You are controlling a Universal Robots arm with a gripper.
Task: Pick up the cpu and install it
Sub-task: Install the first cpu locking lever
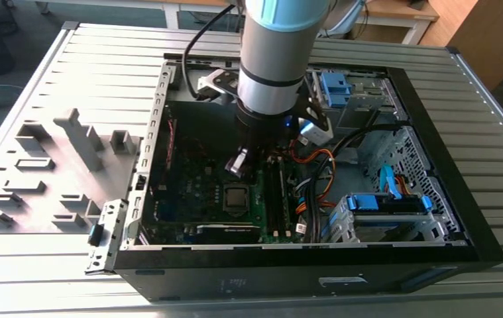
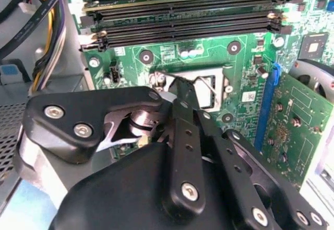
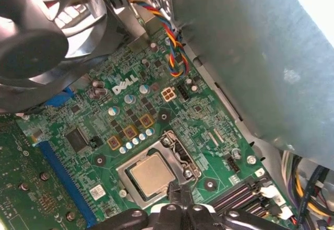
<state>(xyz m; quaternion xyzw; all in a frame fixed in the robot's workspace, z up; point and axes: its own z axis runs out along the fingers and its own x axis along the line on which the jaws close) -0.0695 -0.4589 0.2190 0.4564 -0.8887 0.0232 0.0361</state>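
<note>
In the first wrist view we see our hand (image 3: 180, 196) just above the edge of the socket frame (image 3: 177, 154), its dark fingertips (image 3: 177, 192) drawn close together with nothing between them. The cpu (image 3: 151, 175) lies flat inside that frame, silver top up, just beside the fingertips. Around it spreads the green motherboard (image 3: 130, 110). In the exterior view the arm (image 1: 274, 59) reaches down into the open computer case (image 1: 446, 218), which lies on the ribbed metal surface (image 1: 74, 73).
</note>
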